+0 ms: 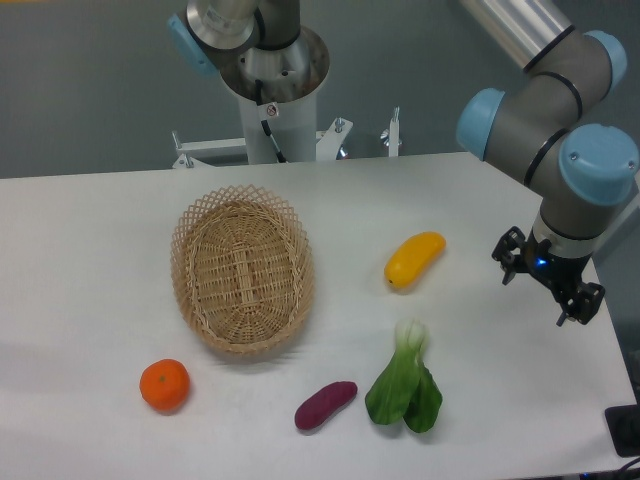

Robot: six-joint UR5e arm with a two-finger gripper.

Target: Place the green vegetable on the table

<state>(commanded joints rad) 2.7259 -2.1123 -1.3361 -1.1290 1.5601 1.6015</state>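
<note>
The green vegetable [404, 384], dark leaves with a pale stem base, lies flat on the white table [90, 260] near the front edge, right of centre. My gripper [546, 290] hangs above the table's right side, well to the right of and behind the vegetable. Its fingers are spread apart and nothing is between them.
A woven basket [242, 268] stands left of centre. A yellow oblong fruit [414, 258] lies behind the vegetable, a purple sweet potato [325, 404] just left of it, and an orange [164, 385] at the front left. The arm's base [272, 80] is at the back.
</note>
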